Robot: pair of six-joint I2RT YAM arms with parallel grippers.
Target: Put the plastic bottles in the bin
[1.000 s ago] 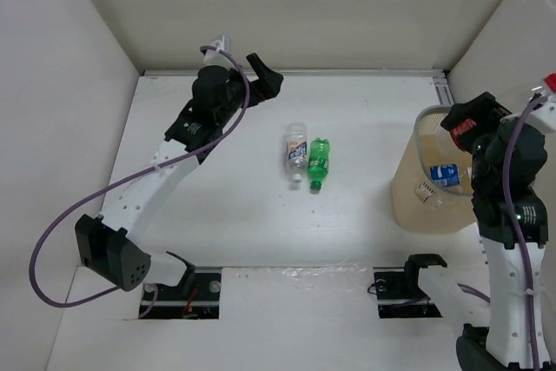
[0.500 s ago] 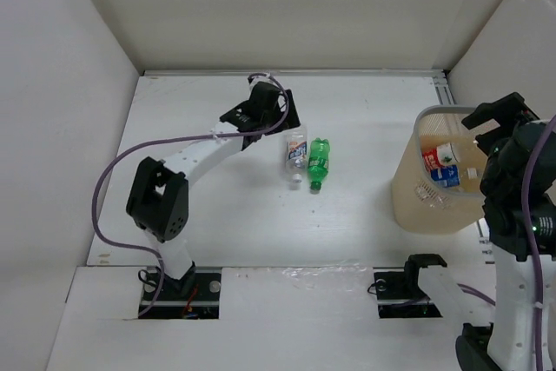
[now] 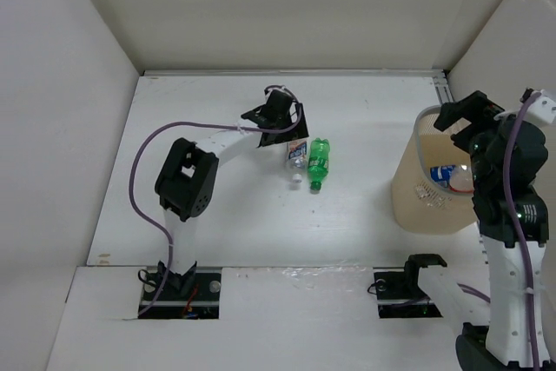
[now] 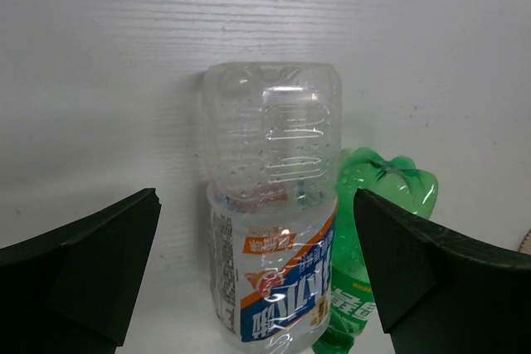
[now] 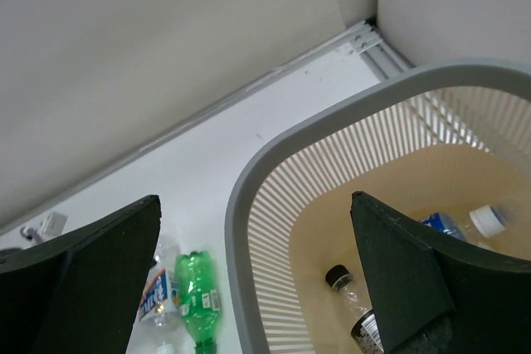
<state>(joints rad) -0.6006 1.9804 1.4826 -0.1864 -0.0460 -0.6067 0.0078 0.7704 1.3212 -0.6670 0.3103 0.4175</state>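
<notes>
A clear bottle (image 4: 272, 230) with a blue and orange label lies on the white table, touching a green bottle (image 4: 375, 230) on its right. My left gripper (image 4: 257, 275) hangs open just above the clear bottle, one finger on each side, gripping nothing. From above, the left gripper (image 3: 293, 134) is at the far end of the clear bottle (image 3: 297, 155), with the green bottle (image 3: 319, 161) beside it. My right gripper (image 5: 257, 279) is open and empty over the far rim of the bin (image 5: 249, 205). Inside lie a black-capped bottle (image 5: 355, 308) and a blue-labelled bottle (image 5: 465, 223).
The tan bin (image 3: 415, 202) stands at the right edge of the table, close to the right wall. White walls enclose the table on three sides. The left arm's cable (image 3: 148, 171) loops over the left half of the table.
The left arm has come down from beyond the bottles to the clear bottle. The right gripper stayed open and a red-and-white bottle dropped into the bin.
</notes>
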